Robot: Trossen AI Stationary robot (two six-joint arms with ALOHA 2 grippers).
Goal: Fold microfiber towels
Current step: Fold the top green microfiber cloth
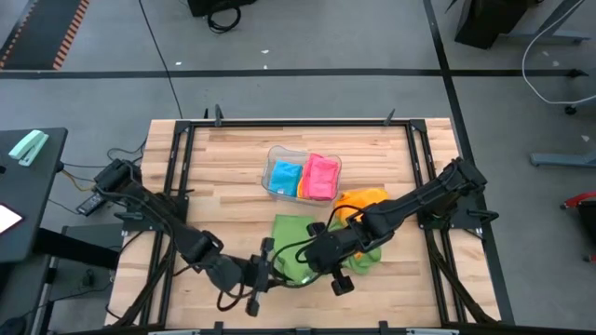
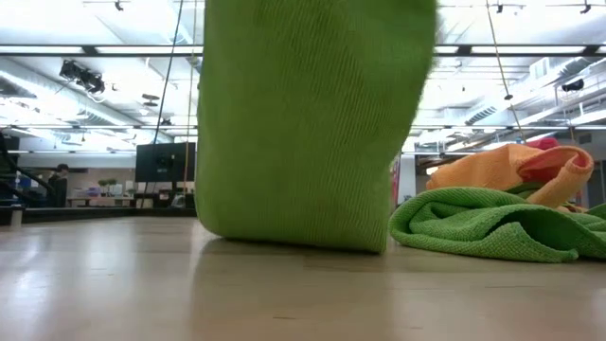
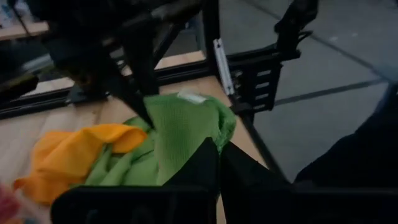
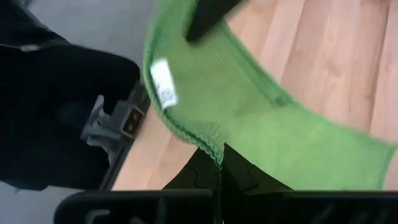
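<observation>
A green microfiber towel (image 1: 296, 237) is held up near the table's front edge between my two grippers. My left gripper (image 3: 219, 155) and my right gripper (image 4: 219, 163) are both shut on it, close together. In the low view the towel (image 2: 312, 123) hangs as a broad sheet, and its lower edge (image 2: 294, 242) reaches down to the table top. Its white label (image 4: 163, 84) shows near the top edge. An orange towel (image 1: 358, 200) lies crumpled to the right on another bunch of green cloth (image 2: 492, 223). My left gripper pinches the green towel's upper edge (image 3: 198, 144) between its two shut fingers, which come nearly level from the table's left. The towel hangs below the hold. One layer or several, I cannot tell. My right gripper pinches the towel's hemmed edge (image 4: 210, 138) between its two shut fingers, slanting down from the table's right. The edge runs slack from there to the left gripper's finger (image 4: 208, 18). The cloth hangs below.
A clear plastic tray (image 1: 276, 154) at the table's middle holds a blue towel (image 1: 285, 175) and a pink towel (image 1: 320, 177). Black frame rails (image 1: 182, 158) run along the table's sides. Bare wood lies at the far left and near right.
</observation>
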